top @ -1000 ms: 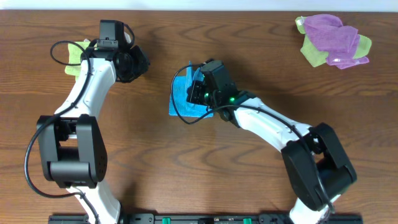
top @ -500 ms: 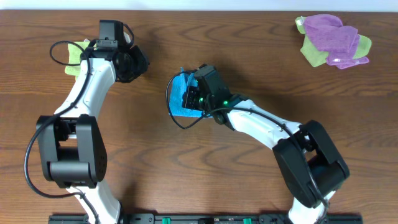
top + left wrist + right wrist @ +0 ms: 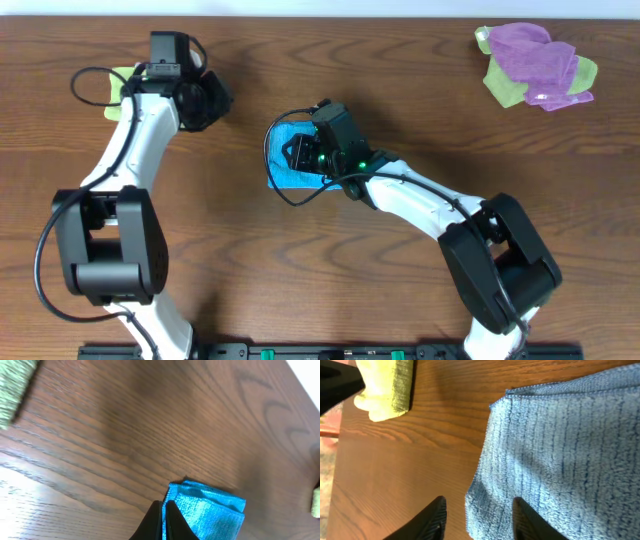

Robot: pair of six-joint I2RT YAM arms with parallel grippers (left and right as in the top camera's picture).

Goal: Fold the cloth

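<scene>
Two hands: right hand [image 3: 479,506] wide over the cloth [image 3: 570,450] edge, left hand [image 3: 164,509] narrow, tips together.

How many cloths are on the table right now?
4: blue cloth at centre, light green cloth upper left, purple cloth upper right, lying atop a second green cloth. More may be hidden underneath.

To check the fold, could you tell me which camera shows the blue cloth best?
Overhead: most of the cloth is in view, though the right arm covers part. The left wrist cuts it off at the bottom of the frame; the right wrist shows only a close-up corner.
</scene>
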